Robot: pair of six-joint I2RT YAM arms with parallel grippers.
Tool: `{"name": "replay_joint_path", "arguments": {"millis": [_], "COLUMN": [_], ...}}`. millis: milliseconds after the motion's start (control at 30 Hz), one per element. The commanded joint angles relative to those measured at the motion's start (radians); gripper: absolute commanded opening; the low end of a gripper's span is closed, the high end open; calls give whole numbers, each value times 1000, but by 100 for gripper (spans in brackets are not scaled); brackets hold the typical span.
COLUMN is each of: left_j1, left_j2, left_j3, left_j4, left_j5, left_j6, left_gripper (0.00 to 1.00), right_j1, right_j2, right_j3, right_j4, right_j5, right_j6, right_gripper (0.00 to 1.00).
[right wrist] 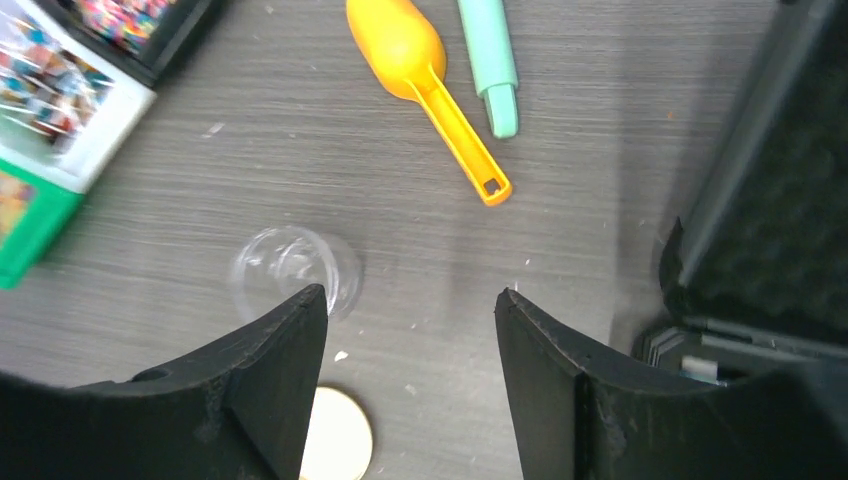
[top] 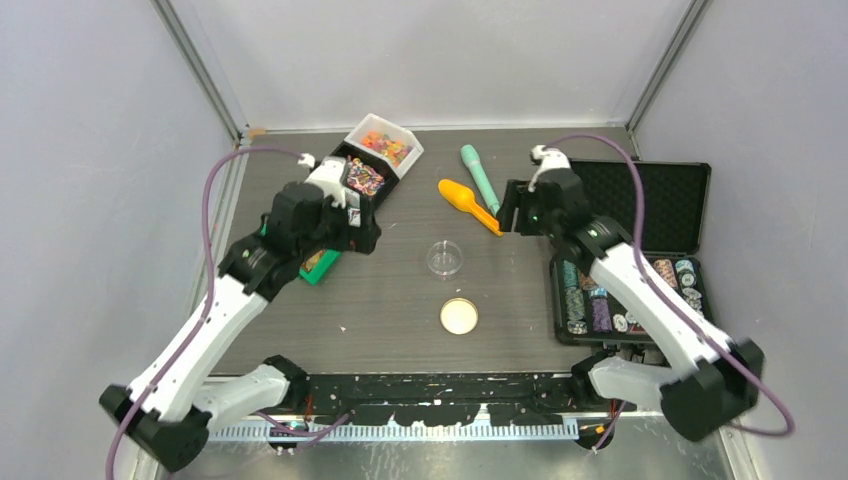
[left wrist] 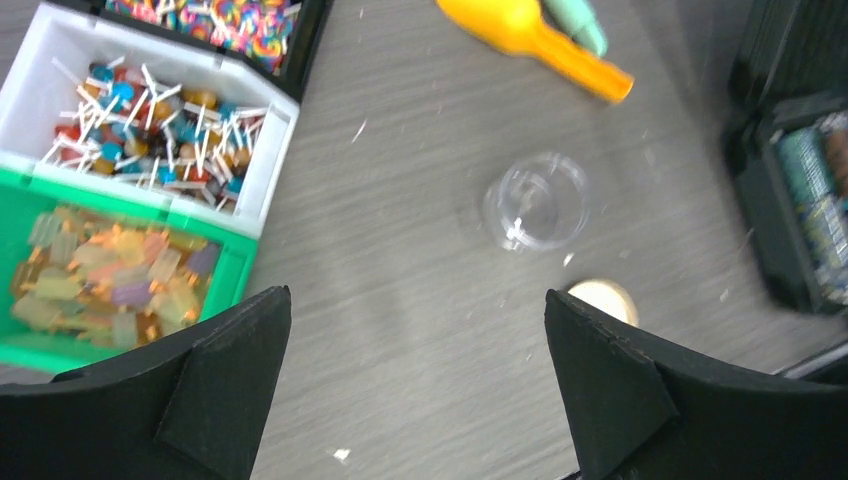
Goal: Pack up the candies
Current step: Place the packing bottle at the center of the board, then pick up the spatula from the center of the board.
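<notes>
The candies lie in a row of bins at the back left. Orange-yellow gummies (top: 387, 145) fill the far white bin, and multicoloured pieces (top: 365, 177) fill the black bin beside it. In the left wrist view I see the multicoloured pieces (left wrist: 230, 20), a white bin of stick sweets (left wrist: 150, 120) and a green bin of pale wrapped pieces (left wrist: 110, 275). My left gripper (top: 345, 225) (left wrist: 416, 293) is open and empty, above the table beside the bins. My right gripper (top: 512, 210) (right wrist: 411, 292) is open and empty, just near of the orange scoop (top: 468, 203) (right wrist: 420, 60).
A clear cup (top: 445, 259) (left wrist: 535, 200) (right wrist: 290, 265) stands mid-table with a round yellow lid (top: 459, 316) (right wrist: 335, 435) nearer me. A teal tool (top: 478, 172) lies beside the scoop. An open black case (top: 690, 205) with poker chips (top: 600, 300) is at right.
</notes>
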Motion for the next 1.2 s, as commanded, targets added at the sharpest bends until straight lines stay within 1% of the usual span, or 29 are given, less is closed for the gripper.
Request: {"name": "replay_joint_path", "arguments": {"millis": [0, 167, 267, 400, 533, 667, 800, 1000, 1100, 1167], "left_j1": [-4, -5, -5, -4, -5, -5, -5, -5, -5, -5], "left_j2": [-164, -296, -347, -366, -372, -391, -408, -404, -403, -407], "left_j3": [-147, -214, -255, -266, -263, -270, -276, -276, -276, -278], "left_j4": [8, 0, 18, 11, 6, 7, 12, 11, 10, 10], "left_j5": [-25, -84, -98, -91, -92, -110, -128, -130, -133, -137], "left_j6": [131, 164, 175, 175, 176, 176, 180, 182, 182, 184], "left_gripper": [100, 100, 99, 98, 98, 97, 97, 97, 97, 97], "right_j1": [-2, -1, -2, -4, -9, -11, -11, -11, -11, -11], "right_j2": [197, 395, 518, 681, 802, 858, 873, 866, 857, 851], "right_j3": [78, 117, 158, 238, 304, 321, 308, 294, 288, 289], "right_j4": [130, 207, 222, 195, 176, 174, 190, 196, 195, 185], "right_j5": [-14, -34, 26, 48, 42, 36, 35, 15, 20, 17], "right_j6": [-211, -301, -361, -433, -448, -439, -432, -430, -436, -438], "right_gripper": [66, 64, 64, 64, 63, 61, 59, 55, 52, 48]}}
